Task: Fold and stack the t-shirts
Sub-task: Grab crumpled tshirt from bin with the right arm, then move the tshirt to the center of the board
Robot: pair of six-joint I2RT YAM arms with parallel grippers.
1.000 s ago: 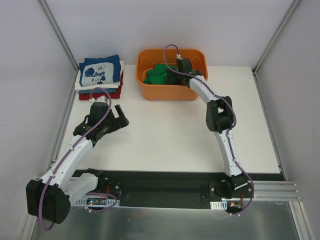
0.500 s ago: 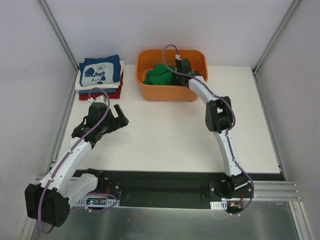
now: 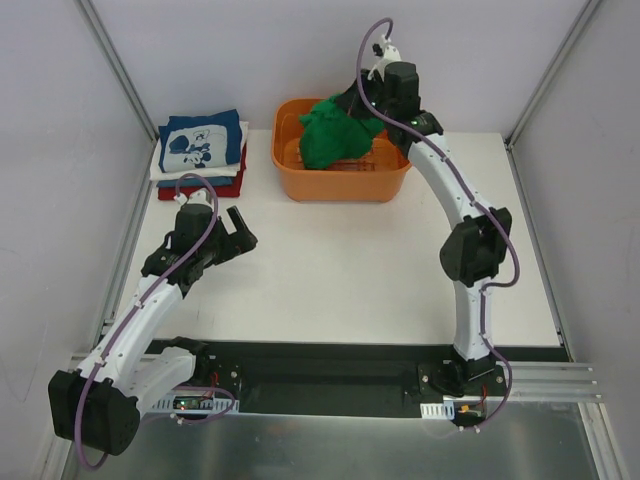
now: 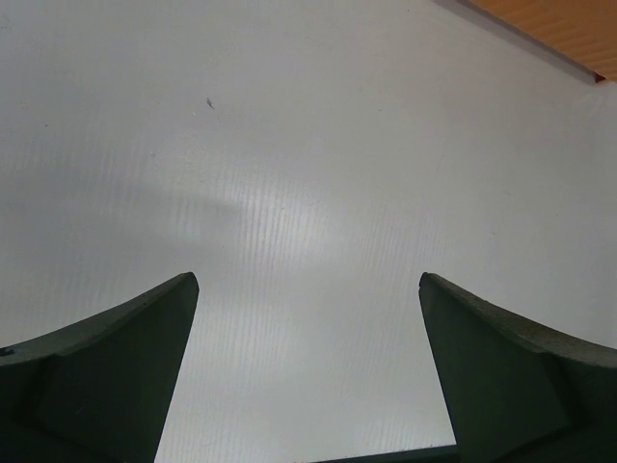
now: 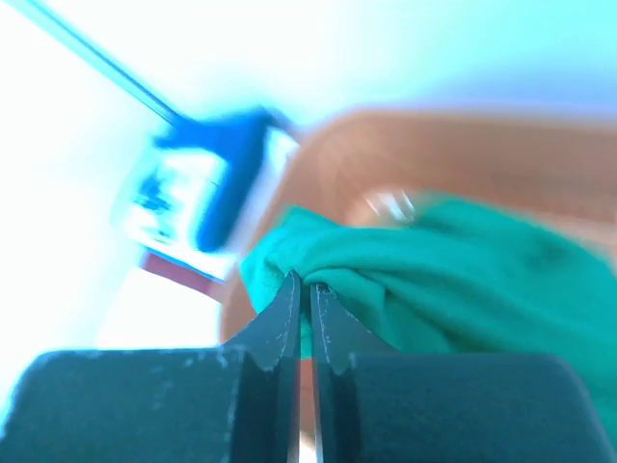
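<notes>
A bright green t-shirt (image 3: 335, 135) hangs bunched above the orange tub (image 3: 340, 182), lifted partly out of it. My right gripper (image 3: 358, 103) is shut on a fold of that green t-shirt (image 5: 453, 280), its two fingers pinched together on the cloth. A stack of folded t-shirts (image 3: 201, 152) sits at the back left, navy with white print on top, white and red beneath; it shows blurred as folded t-shirts (image 5: 193, 198) in the right wrist view. My left gripper (image 3: 240, 228) hovers open over the bare table (image 4: 308, 174), with nothing between its fingers.
The orange tub (image 5: 463, 154) stands at the back centre of the white table (image 3: 340, 270). Grey walls with metal posts close in the left, right and back. A black rail holding both arm bases runs along the near edge (image 3: 330, 375).
My right gripper shut on the green t-shirt inside the tub and rose, pulling the shirt up out of it. The left arm stayed almost where it was, open.
</notes>
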